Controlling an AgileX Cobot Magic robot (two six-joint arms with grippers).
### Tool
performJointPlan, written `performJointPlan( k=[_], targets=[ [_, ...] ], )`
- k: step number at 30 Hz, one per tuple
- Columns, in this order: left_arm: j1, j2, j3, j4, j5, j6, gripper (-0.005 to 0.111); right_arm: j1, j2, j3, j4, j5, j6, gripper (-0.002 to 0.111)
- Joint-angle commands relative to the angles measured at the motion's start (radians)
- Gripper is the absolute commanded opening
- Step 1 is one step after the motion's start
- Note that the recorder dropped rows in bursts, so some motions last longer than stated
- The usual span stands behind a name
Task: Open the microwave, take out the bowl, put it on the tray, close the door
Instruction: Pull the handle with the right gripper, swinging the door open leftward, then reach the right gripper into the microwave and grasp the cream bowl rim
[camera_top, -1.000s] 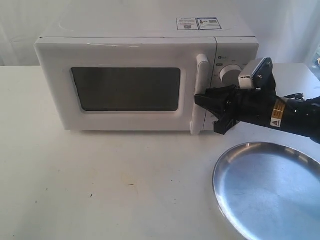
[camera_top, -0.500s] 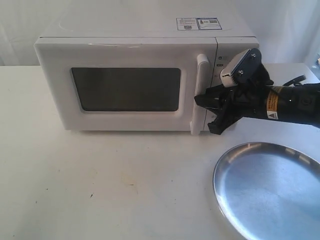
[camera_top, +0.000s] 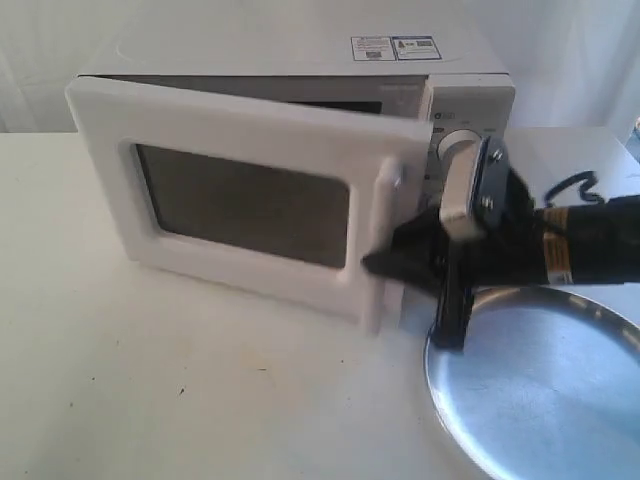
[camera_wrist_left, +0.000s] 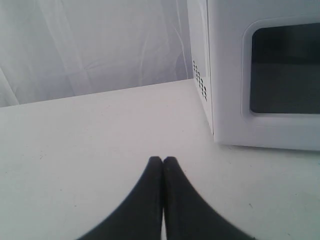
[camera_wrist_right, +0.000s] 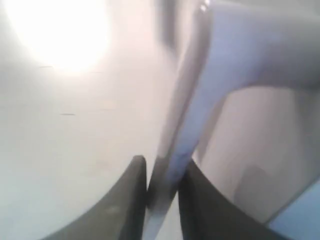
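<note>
Opening step: the right gripper (camera_wrist_right: 164, 167) clamps the handle (camera_top: 386, 235) at mid-frame, the door (camera_top: 240, 200) ajar. Next comes a wider swing. The bowl is not in view; the tray (camera_top: 560, 400) sits lower right. The left gripper (camera_wrist_left: 163, 161) is pinched empty.

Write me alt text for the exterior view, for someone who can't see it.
A white microwave on a white table has its door partly open, hinged on the left, with the black right gripper holding the door's vertical handle. A large round silver tray lies on the table at the lower right, below the arm.
</note>
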Motion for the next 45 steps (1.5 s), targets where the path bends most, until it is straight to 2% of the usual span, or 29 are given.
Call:
performJointPlan(
  k=[1,8,16,20,23,26,28,32,37,45],
  targets=[
    [0.0,-0.002,-0.003,-0.008,-0.004,0.0,0.0,0.051,-0.035,0.015,-0.083,-0.237,-0.029,0.0],
    [0.0,-0.002,-0.003,-0.008,-0.004,0.0,0.0,0.051,-0.076,0.05,-0.073,-0.237,0.015,0.0],
    [0.0,-0.002,-0.003,-0.008,-0.004,0.0,0.0,0.051,-0.247,0.186,-0.087,-0.237,0.025,0.0],
    [0.0,-0.002,-0.003,-0.008,-0.004,0.0,0.0,0.051,-0.359,0.233,-0.091,-0.237,0.195,0.0],
    [0.0,-0.002,-0.003,-0.008,-0.004,0.0,0.0,0.051,-0.446,0.268,-0.097,-0.237,0.236,0.0],
    [0.0,-0.002,-0.003,-0.008,-0.004,0.0,0.0,0.051,-0.511,0.293,-0.065,-0.177,0.238,0.0],
    [0.0,-0.002,-0.003,-0.008,-0.004,0.0,0.0,0.051,-0.533,0.305,0.002,-0.066,0.238,0.0],
    [0.0,-0.002,-0.003,-0.008,-0.004,0.0,0.0,0.051,-0.504,0.316,0.236,0.085,0.228,0.0],
    [0.0,-0.002,-0.003,-0.008,-0.004,0.0,0.0,0.084,-0.368,0.297,0.421,-0.038,0.005,0.0],
    [0.0,-0.002,-0.003,-0.008,-0.004,0.0,0.0,0.226,-0.077,0.071,0.597,0.095,-0.085,0.0]
  ],
)
